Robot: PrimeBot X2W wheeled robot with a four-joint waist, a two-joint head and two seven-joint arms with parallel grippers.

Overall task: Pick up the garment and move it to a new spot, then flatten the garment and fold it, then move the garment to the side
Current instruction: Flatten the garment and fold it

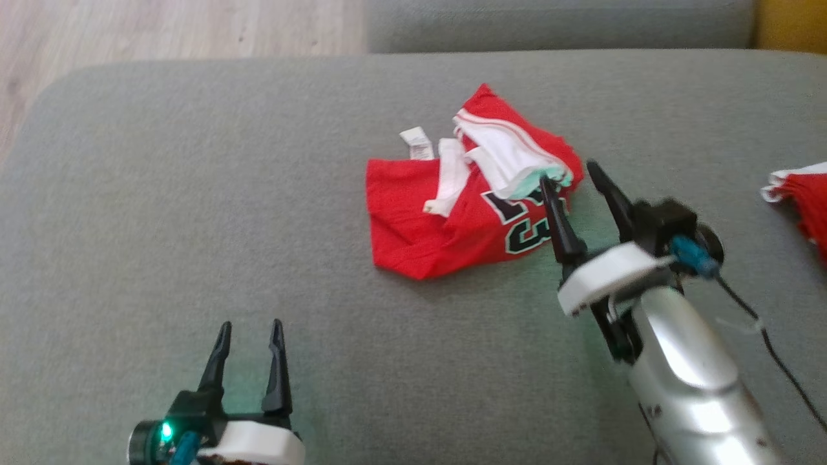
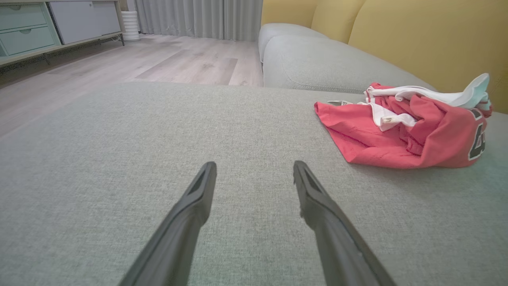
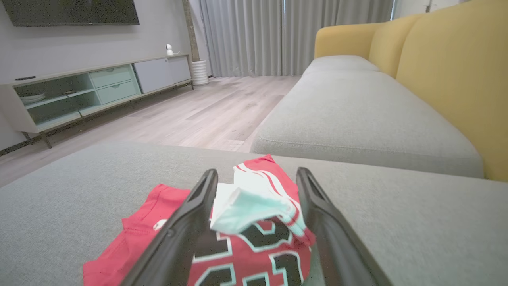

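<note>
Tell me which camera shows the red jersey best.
The head view: the red jersey lies whole, crumpled on the grey cushion. The left wrist view shows it low, side-on; the right wrist view crops it behind the right pincer.

Garment (image 1: 413, 216): black no., partly hidden, unreadable.

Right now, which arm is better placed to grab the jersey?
Right. The right pincer, open, flanks a fold at the edge of the jersey; the left pincer, also open, is over bare cushion, apart from it.
</note>
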